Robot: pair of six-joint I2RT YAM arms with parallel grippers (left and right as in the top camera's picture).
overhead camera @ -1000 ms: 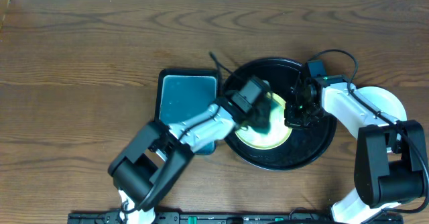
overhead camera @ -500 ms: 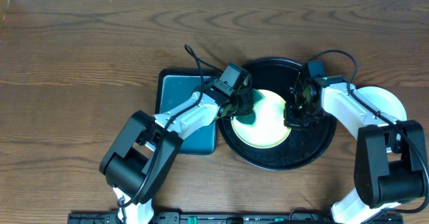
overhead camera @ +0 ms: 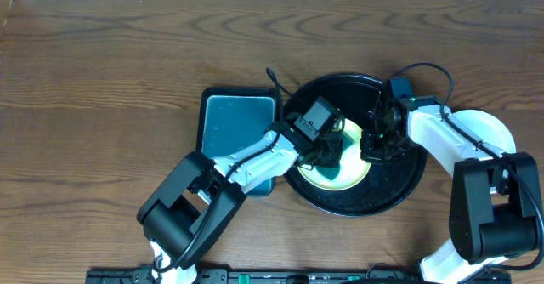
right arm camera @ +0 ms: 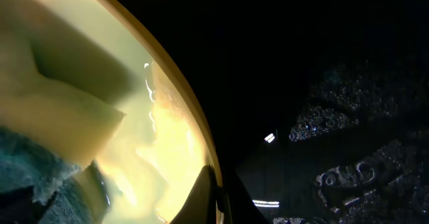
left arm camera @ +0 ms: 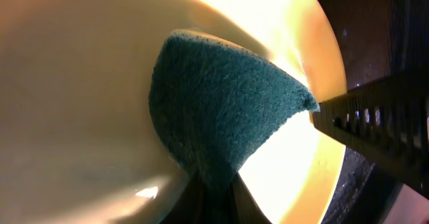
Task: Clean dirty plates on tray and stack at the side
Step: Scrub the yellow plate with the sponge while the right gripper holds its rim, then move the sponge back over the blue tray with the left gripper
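- Overhead: the plate (overhead camera: 353, 170) lies in the black tray (overhead camera: 399, 184) on the bench (overhead camera: 102, 80), with a teal tray (overhead camera: 234, 118) just beside it on the left. The left hand (overhead camera: 330, 152) is down over the plate's middle, and the right hand (overhead camera: 376, 148) is at its right edge. A white plate (overhead camera: 497, 127) sits outside the tray, partly under the right arm.
- Left wrist: the left hand is pinched on a teal sponge (left arm camera: 221, 110), which is pressed against the plate's inner face. The sponge looks soft and folds under the push. No smear shows on the part of the plate in view. A ribbed finger (left arm camera: 375, 127) of the right hand meets the rim beside the sponge's tip.
- Right wrist: the right hand is pressed together on the plate's thin rim, with the dark tray beyond. The plate looks stiff, light and glossy, so probably slippery. The rim seems the only place to hold it, and so shallow a pinch could slip as the sponge pushes.
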